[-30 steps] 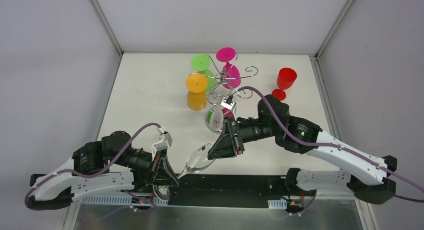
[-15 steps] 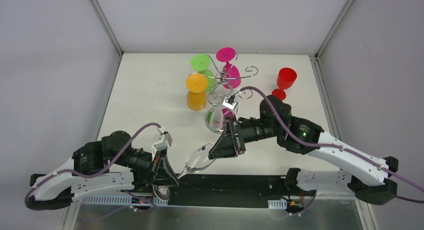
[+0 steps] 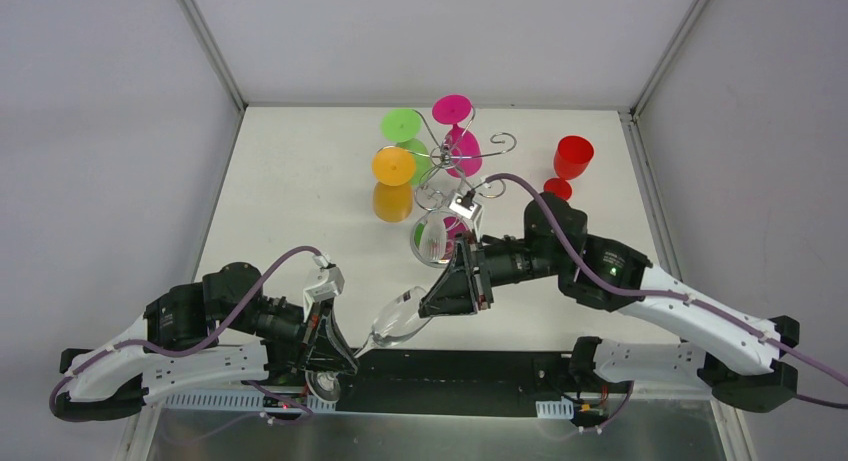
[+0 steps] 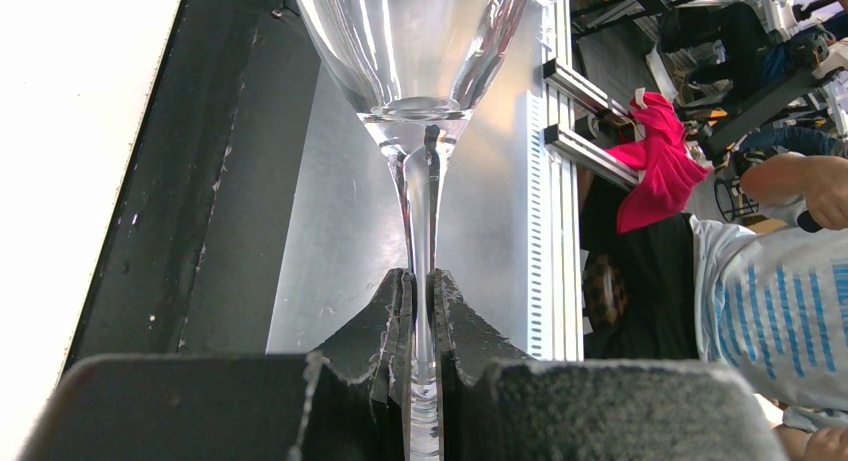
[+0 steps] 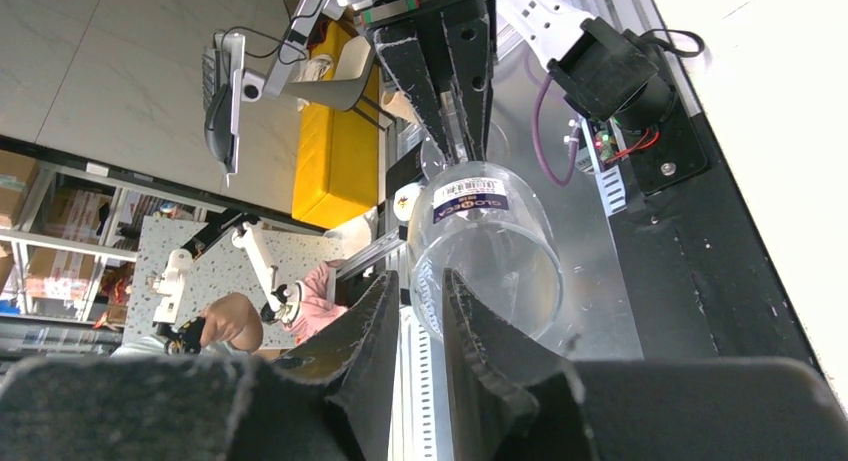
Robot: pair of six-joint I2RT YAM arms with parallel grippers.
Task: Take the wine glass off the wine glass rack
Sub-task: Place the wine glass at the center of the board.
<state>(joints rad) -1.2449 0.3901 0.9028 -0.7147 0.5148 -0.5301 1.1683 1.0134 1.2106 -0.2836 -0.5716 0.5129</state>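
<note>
A clear wine glass lies tilted over the table's near edge, well away from the chrome wine glass rack. My left gripper is shut on its stem, and in the left wrist view the stem runs straight down between the left gripper pads. My right gripper sits at the bowl's mouth. In the right wrist view the right gripper has its jaws a little apart, astride the rim of the bowl, with daylight in the gap.
Orange, green and magenta glasses hang on the rack. The rack's shiny foot is close to my right wrist. A red glass stands at the back right. A black strip edges the table.
My right arm has drifted slightly to the right and back. The clear glass and my left arm have stayed where they were.
</note>
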